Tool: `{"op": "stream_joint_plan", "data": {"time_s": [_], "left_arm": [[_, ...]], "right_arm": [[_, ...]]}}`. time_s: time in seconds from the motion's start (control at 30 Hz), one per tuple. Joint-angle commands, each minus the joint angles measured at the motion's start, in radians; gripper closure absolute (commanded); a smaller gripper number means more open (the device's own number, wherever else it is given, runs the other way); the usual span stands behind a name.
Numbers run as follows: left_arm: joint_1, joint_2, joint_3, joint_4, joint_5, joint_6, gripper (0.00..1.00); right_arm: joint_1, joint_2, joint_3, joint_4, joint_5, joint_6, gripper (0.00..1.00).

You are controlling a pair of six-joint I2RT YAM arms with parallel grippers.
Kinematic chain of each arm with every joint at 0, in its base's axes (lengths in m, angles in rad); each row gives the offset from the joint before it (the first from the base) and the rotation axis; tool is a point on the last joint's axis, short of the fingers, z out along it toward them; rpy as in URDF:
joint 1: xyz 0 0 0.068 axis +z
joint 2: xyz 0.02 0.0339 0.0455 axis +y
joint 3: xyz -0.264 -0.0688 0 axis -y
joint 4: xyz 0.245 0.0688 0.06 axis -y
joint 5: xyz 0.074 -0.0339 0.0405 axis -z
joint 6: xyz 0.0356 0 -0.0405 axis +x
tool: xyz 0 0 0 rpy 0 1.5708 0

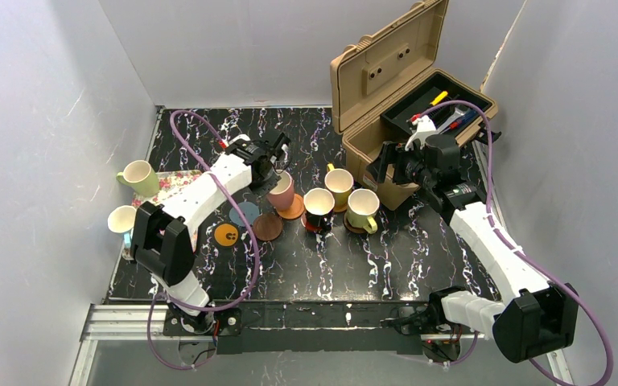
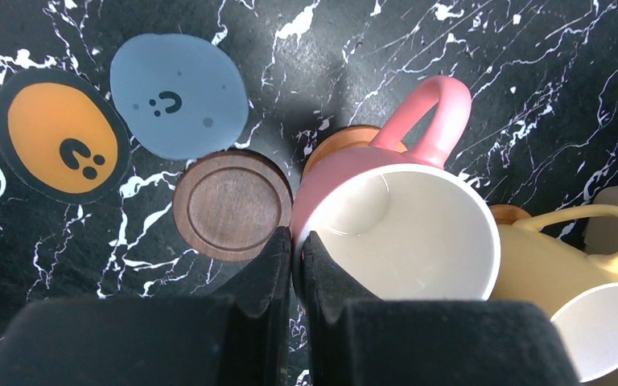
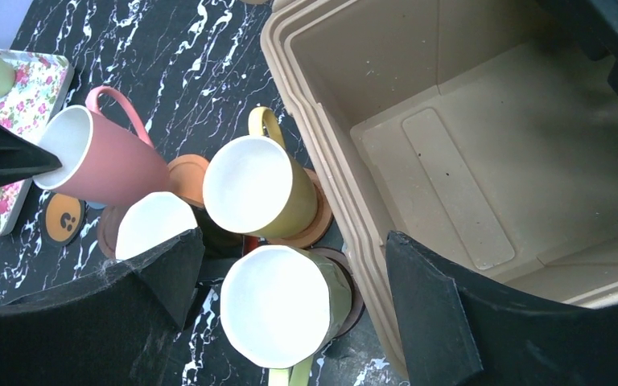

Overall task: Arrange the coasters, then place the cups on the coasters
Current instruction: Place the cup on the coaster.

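- The pink mug (image 2: 394, 233) hangs tilted, its base over the orange-brown coaster (image 2: 346, 141). The left gripper (image 2: 296, 249) is closed tight on its rim wall.
- Released at this tilt, it may tip or land off-centre, knocking the yellow mug (image 2: 563, 265) just beside it.
- The right gripper (image 3: 290, 241), spread wide and holding nothing, hovers above the lime mug (image 3: 282, 310); a careless descent could strike it.

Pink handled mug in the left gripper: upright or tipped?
Tipped. The pink handled mug leans, cream mouth facing sideways in the right wrist view; left gripper pinches its rim.
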Motion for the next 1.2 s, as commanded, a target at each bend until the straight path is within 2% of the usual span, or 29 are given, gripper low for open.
{"op": "stream_joint_plan", "data": {"time_s": [0.0, 0.43, 1.17], "left_arm": [[-0.024, -0.006, 0.042, -0.016, -0.064, -0.065, 1.00], [-0.068, 0.060, 0.072, -0.022, -0.103, -0.088, 1.00], [-0.081, 0.118, 0.094, -0.022, -0.096, -0.099, 1.00]], "right_arm": [[-0.007, -0.035, -0.006, 0.008, 0.013, -0.002, 0.08], [-0.006, -0.048, -0.003, -0.004, 0.016, -0.007, 0.08], [-0.006, -0.049, -0.008, -0.006, 0.011, -0.007, 0.08]]}}
